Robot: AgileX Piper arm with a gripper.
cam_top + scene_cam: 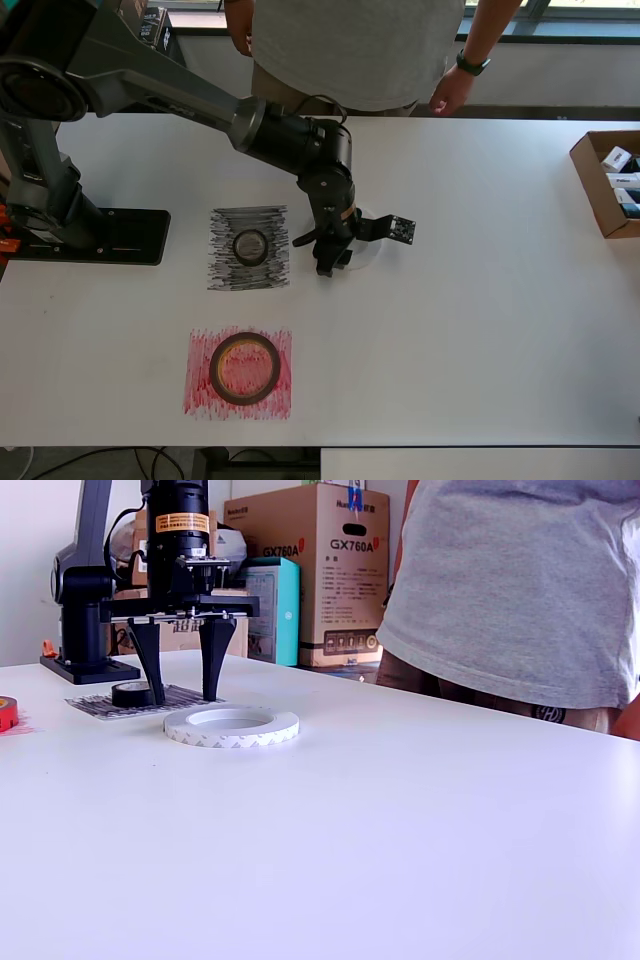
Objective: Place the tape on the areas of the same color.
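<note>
The small black tape roll (250, 246) (132, 693) lies on the black-grey scribbled area (249, 248) (100, 706). On the red scribbled area (239, 374) lies the wide dark-red roll (244, 367), which shows only as a sliver (6, 712) at the exterior view's left edge. The whitish translucent roll (369, 257) (232, 725) lies flat on the bare white table, right of the black area in the overhead view. My gripper (333, 262) (182, 700) points down, open, fingertips low at that roll's edge, holding nothing.
A person (350, 50) (520, 590) stands at the table's far side in the overhead view. An open cardboard box (598, 185) sits at the overhead view's right edge. The arm's base (90, 235) stands at its left. Cartons (310, 570) stand behind the table.
</note>
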